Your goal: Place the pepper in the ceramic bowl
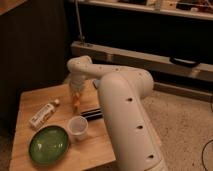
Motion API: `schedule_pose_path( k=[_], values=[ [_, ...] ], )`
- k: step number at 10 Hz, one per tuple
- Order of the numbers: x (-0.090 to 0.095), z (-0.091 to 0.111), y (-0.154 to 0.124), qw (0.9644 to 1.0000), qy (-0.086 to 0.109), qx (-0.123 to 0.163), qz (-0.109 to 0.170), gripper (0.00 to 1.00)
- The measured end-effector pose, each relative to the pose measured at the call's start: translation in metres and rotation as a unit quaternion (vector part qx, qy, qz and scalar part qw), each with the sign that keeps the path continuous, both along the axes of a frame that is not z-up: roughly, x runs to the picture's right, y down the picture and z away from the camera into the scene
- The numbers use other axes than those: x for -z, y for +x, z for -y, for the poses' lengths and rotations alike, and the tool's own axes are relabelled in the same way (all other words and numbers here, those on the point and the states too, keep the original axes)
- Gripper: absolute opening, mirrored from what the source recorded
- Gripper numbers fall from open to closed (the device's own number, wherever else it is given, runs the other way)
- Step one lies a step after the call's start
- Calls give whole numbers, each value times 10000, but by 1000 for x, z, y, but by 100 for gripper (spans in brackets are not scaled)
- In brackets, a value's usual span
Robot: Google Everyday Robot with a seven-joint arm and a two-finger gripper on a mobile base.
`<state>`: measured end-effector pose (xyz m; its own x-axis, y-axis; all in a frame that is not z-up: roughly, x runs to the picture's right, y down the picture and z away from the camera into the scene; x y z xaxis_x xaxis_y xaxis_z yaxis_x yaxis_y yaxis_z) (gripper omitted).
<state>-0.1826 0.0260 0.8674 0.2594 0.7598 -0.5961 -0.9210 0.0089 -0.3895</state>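
The small orange-red pepper [76,103] is held up near the middle of the wooden table [30,100], right under the end of my white arm. My gripper [76,95] points down onto it and is shut on the pepper, which is now lifted off the table. The ceramic bowl [48,145], a wide glossy green dish, stands at the table's front left, apart from the gripper and with nothing in it.
A whitish translucent cup [78,127] stands between the pepper and the bowl. A black bar [93,114] lies just right of the pepper. A white bottle [43,114] lies to the left. My arm's bulky body covers the table's right side.
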Motion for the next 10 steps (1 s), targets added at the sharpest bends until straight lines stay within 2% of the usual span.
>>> schedule_pose_path(
  k=[2, 3, 4, 6, 7, 10],
  values=[
    [42, 18, 8, 9997, 158, -21, 178, 0],
    [69, 25, 11, 9992, 272, -19, 292, 0],
    [96, 24, 9, 9984, 373, 41, 417, 0],
    [137, 7, -4, 9968, 488, 190, 602, 0],
    [160, -13, -14, 9956, 523, 319, 706, 0],
    [194, -57, -29, 9923, 447, 644, 956, 0]
  ],
)
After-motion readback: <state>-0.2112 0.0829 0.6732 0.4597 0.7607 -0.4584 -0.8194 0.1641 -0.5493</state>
